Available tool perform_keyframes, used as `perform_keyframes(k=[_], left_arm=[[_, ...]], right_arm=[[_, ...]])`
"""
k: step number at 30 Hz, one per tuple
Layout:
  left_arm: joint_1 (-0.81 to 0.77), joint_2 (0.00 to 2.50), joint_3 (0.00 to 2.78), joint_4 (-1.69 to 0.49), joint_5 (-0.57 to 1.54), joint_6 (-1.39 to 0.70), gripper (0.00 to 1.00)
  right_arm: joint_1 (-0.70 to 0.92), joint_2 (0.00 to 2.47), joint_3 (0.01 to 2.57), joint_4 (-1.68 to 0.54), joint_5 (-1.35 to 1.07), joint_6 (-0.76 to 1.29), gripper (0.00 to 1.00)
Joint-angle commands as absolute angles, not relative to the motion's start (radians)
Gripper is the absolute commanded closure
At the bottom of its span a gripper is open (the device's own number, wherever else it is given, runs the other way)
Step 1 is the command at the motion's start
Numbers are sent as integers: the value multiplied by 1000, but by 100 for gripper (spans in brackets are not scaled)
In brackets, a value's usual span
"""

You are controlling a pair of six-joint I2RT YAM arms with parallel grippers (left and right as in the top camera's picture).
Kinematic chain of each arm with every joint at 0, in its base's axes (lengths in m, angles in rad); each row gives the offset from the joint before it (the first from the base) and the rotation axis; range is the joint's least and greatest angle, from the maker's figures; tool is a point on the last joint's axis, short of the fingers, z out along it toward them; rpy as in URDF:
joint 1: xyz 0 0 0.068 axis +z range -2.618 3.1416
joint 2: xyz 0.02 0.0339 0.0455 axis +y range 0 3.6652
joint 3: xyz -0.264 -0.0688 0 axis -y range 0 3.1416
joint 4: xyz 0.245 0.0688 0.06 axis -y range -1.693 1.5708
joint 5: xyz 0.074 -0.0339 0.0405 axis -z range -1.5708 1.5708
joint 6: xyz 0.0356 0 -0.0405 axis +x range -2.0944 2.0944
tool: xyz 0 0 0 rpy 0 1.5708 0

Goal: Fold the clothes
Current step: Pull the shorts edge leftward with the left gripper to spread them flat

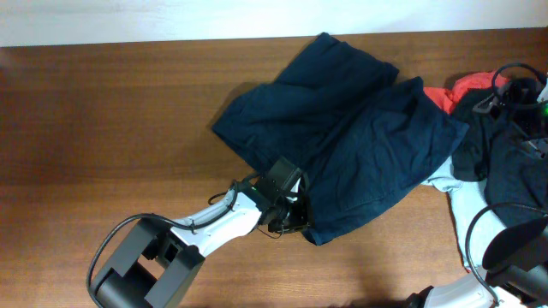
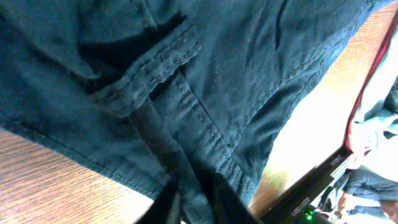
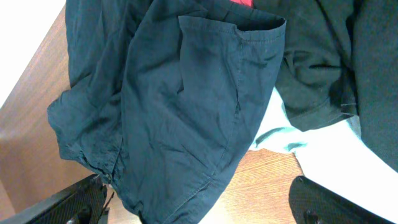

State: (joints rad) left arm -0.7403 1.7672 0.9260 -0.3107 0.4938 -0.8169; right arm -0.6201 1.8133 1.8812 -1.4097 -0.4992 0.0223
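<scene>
The dark navy shorts lie crumpled across the middle of the wooden table, with one leg hem toward the front. My left gripper is at the shorts' front-left edge. In the left wrist view its fingers are shut on a strip of the navy fabric by a seam. My right gripper is open and empty, its fingers spread wide high above the pile of clothes at the right.
A pile of other clothes lies at the right: a red garment, a light blue T-shirt and dark garments. The right arm's base stands at the front right. The table's back edge meets a white wall.
</scene>
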Motion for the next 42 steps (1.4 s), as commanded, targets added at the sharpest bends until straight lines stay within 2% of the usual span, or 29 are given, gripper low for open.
perform_keyframes(k=[1, 2, 10, 18, 25, 32, 38, 42], left_arm=[[-739, 1768, 938, -311, 509, -814, 96], [-737, 1763, 938, -315, 509, -814, 99], [-712, 1677, 938, -362, 482, -756, 99], [-680, 1529, 938, -588, 234, -743, 99], [-672, 1520, 938, -810, 72, -653, 99], [-589, 1520, 938, -966, -85, -649, 99], [-467, 1520, 938, -966, -165, -649, 99], [-409, 1520, 938, -937, -162, -648, 95]], right_arm=[[-616, 1789, 1889, -1410, -501, 15, 2], [-616, 1789, 1889, -1410, -501, 15, 2], [-616, 1789, 1889, -1410, -501, 15, 1], [-616, 1789, 1889, -1410, -501, 15, 1], [-616, 1789, 1889, -1410, -501, 15, 1], [-616, 1789, 1889, -1410, -501, 15, 2], [-616, 1789, 1889, -1410, -501, 15, 2], [-616, 1789, 1889, -1410, -501, 15, 1]])
